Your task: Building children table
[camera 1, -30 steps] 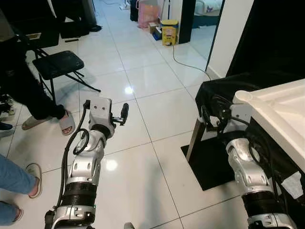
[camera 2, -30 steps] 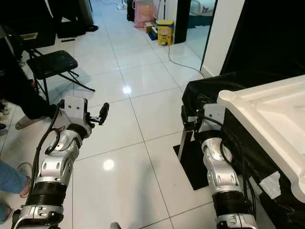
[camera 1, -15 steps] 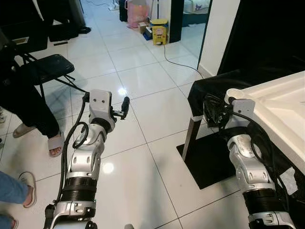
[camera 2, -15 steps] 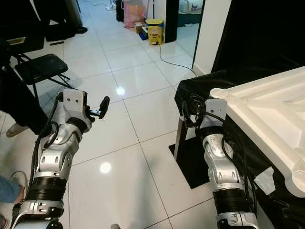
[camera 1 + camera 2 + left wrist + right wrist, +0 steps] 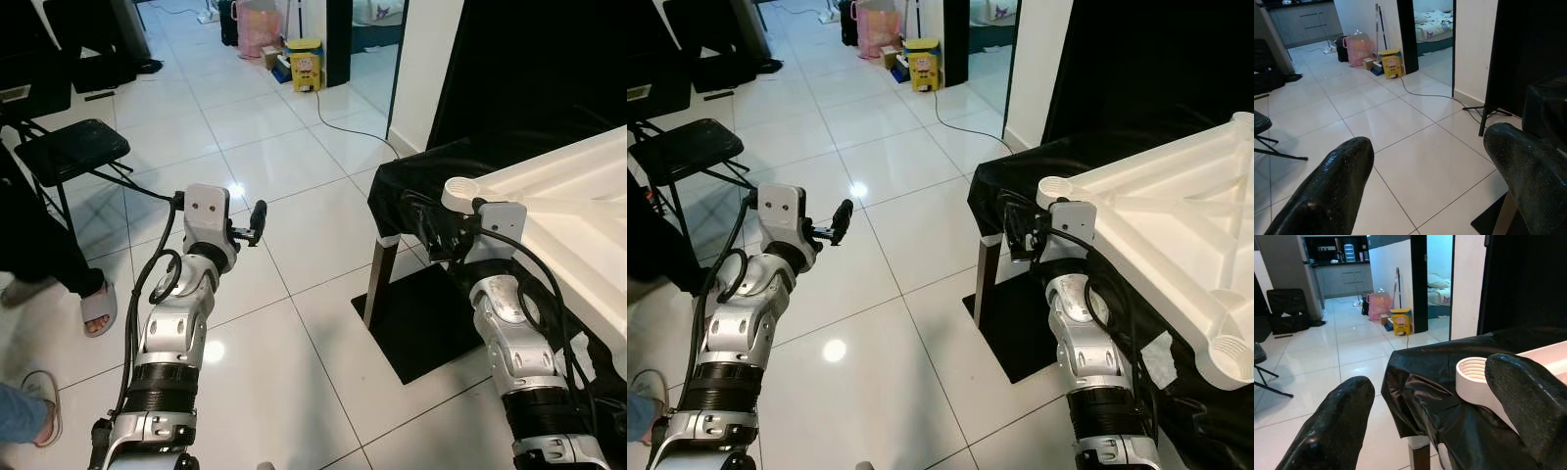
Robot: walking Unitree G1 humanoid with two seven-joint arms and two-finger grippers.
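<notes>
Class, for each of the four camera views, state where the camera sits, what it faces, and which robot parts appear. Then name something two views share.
Left eye view: head, looking down; both arms, left pincer, white tabletop.
Right eye view: same scene, offset.
Left wrist view: along open fingers across tiled floor.
Right wrist view: along open fingers at the tabletop's leg socket.
Shared: yellow box in both wrist views.

My left arm (image 5: 176, 323) is raised in front of me, forearm pointing toward 12 o'clock, the left gripper (image 5: 257, 219) aiming the same way; its fingers (image 5: 1327, 191) are spread wide with nothing between them. My right arm (image 5: 514, 352) reaches up toward 11 o'clock, and the right gripper (image 5: 1017, 233) has its fingers (image 5: 1330, 426) parted too, holding nothing.
</notes>
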